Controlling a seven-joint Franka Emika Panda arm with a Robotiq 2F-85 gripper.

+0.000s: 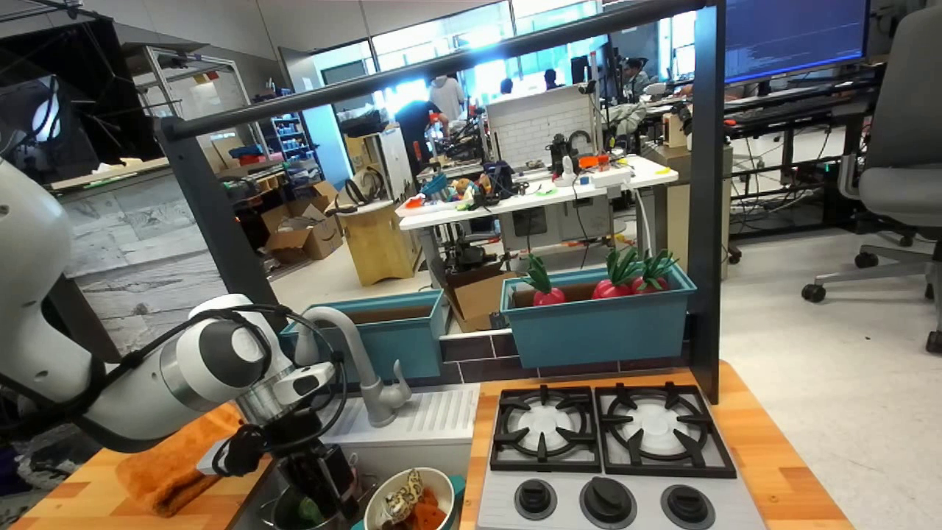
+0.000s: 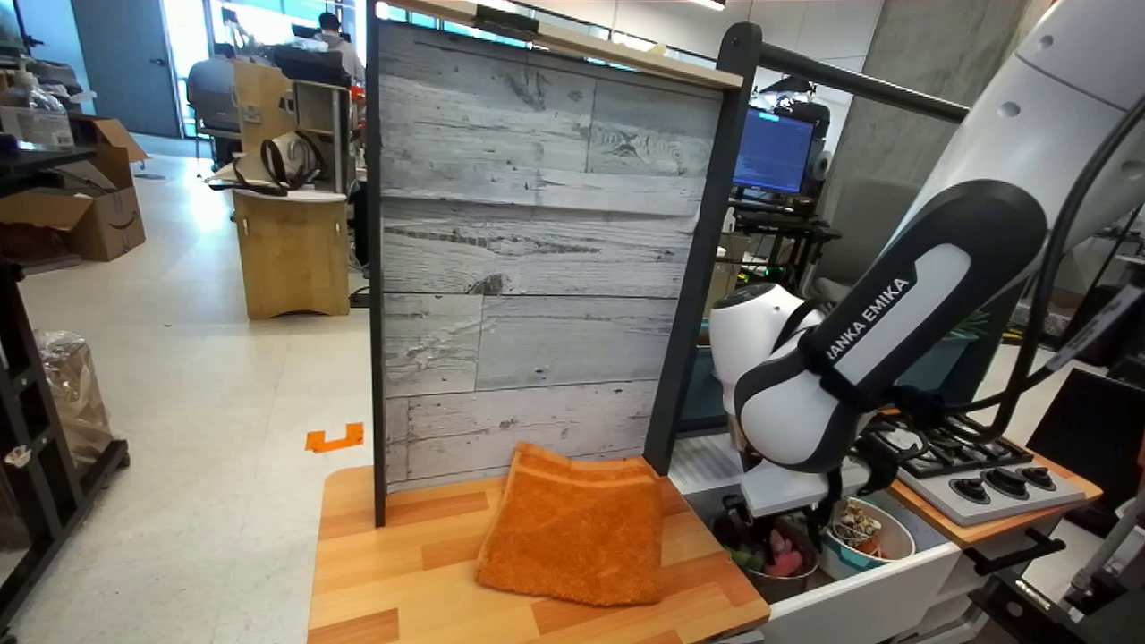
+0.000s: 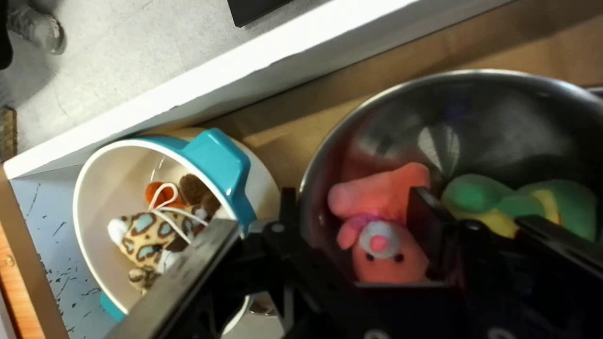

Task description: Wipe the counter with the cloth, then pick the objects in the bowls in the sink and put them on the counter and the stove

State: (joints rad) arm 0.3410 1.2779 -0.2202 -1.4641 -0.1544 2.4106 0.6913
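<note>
Looking soft, pink & blk-eyed, the plush toy (image 3: pixel 384 230) lies in shiny metal bowl (image 3: pixel 476 101) w/ hand (image 3: pixel 354 207) spread.

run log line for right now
pincer: open, at steel bowl | in it: pink toy, green toy | in white bowl: spotted toy | cloth: on counter

Orange cloth (image 2: pixel 572 528) — on the counter (image 2: pixel 367 559)
</note>
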